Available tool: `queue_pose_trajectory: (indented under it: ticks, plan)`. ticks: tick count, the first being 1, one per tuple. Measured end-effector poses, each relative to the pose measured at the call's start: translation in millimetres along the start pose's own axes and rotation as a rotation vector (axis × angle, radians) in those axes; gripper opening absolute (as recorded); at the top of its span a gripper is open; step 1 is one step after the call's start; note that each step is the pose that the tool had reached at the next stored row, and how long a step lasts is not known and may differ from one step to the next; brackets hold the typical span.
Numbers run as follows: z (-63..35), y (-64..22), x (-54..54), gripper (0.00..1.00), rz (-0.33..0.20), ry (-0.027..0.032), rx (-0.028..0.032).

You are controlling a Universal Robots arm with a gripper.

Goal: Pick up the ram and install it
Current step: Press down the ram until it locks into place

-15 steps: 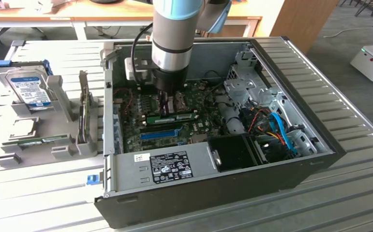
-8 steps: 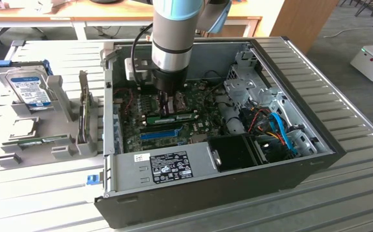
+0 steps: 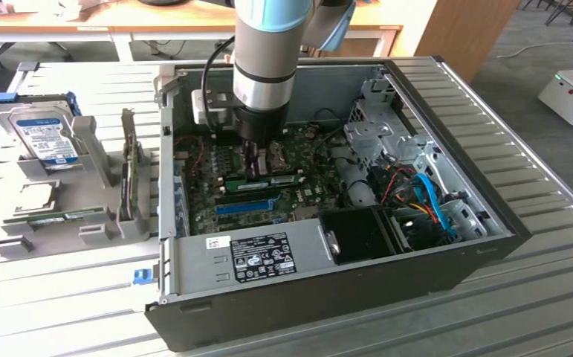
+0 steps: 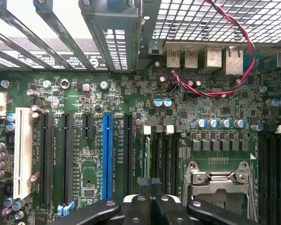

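Green board everywhere as the gripper (image 4: 150, 185) hangs low inside the open computer case (image 3: 484, 223), fingers pressed together, their tips on the top edge of the ram (image 3: 274, 180), which stands in a memory slot (image 4: 158, 152) beside the CPU socket (image 4: 218, 180). This looks like the seating step: I judge a straight, even press down is needed.
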State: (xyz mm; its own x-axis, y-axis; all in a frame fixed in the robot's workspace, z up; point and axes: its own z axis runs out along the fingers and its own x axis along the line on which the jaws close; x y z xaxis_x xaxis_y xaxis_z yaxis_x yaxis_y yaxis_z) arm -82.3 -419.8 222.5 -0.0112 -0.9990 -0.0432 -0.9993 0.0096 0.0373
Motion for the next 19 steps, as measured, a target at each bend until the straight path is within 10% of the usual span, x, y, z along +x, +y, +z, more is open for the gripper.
queue_pose_trajectory:
  ticks: [19]
  plan:
    - [-1.1, -0.2, -0.3, 0.11, 0.000, -0.0016, 0.0010]
